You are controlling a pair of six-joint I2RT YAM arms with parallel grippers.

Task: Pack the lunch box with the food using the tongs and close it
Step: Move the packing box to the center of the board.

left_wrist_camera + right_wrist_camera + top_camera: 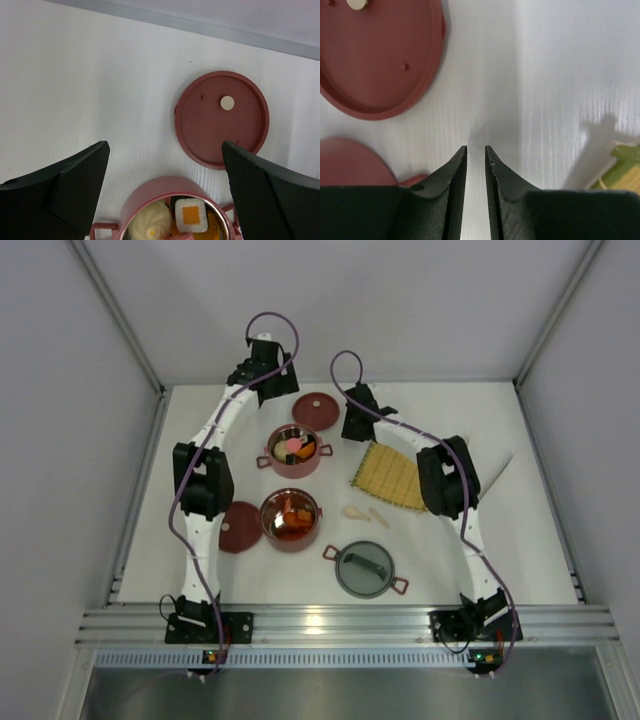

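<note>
1. Up front, by the table's point(520, 550) near edge, we've got the grey lid point(365, 570).
2. Near bowl point(291, 536) and far bowl point(290, 467), mid-table, both hold food point(297, 448).
3. Left gripper point(165, 150) gapes wide, empty, in the air behind the far bowl.
4. Right gripper point(476, 148) is barely cracked open, gripping nothing, beside a flat red lid point(375, 55).
</note>
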